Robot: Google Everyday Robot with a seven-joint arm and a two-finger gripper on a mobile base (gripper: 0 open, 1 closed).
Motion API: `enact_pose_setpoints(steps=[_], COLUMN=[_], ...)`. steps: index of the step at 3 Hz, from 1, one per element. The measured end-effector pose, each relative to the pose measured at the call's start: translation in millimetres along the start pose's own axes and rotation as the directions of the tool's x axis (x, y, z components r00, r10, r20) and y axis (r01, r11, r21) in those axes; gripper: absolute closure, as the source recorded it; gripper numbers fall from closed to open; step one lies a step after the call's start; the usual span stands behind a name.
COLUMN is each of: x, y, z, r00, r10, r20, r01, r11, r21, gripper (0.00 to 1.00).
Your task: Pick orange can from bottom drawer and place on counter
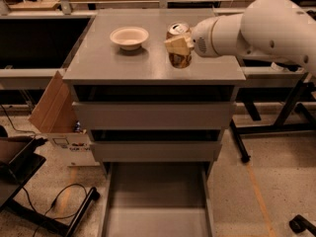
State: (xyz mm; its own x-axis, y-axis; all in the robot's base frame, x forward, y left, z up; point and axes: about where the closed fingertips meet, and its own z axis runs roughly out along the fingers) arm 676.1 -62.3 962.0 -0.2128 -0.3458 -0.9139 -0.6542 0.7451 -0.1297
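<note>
The orange can [179, 58] has a silver top and an orange-brown side. It is upright at the front right part of the grey counter [103, 63]; whether it rests on the surface or hangs just above it I cannot tell. My gripper [178, 44] is shut on the can, its tan fingers across the can's upper side, and the white arm reaches in from the right. The bottom drawer [157, 201] is pulled out below, with a bare grey floor.
A white bowl [129, 36] sits on the counter left of the can. The two upper drawers [153, 115] are pushed in. A cardboard box [52, 107] leans at the cabinet's left. Dark benches flank both sides. Cables [59, 201] lie on the floor at the left.
</note>
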Motion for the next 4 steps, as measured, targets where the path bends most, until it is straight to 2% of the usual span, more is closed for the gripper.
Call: enact_pose_setpoints(steps=[1,2,3,4], x=[2,17,37,36], y=[-43,-74,-97,-93], z=[40,72,99,99], r00=[0.996,0.984,0.973,0.973], r10=[0.068,0.142,0.199,0.195], r20=[-0.065,-0.105,-0.118,-0.119], r01=[-0.067,-0.14,-0.199,-0.196], r11=[0.9976,0.9899,0.98,0.9807], r21=[0.017,0.021,0.011,0.008], gripper=[1.0,1.0,0.99,0.76])
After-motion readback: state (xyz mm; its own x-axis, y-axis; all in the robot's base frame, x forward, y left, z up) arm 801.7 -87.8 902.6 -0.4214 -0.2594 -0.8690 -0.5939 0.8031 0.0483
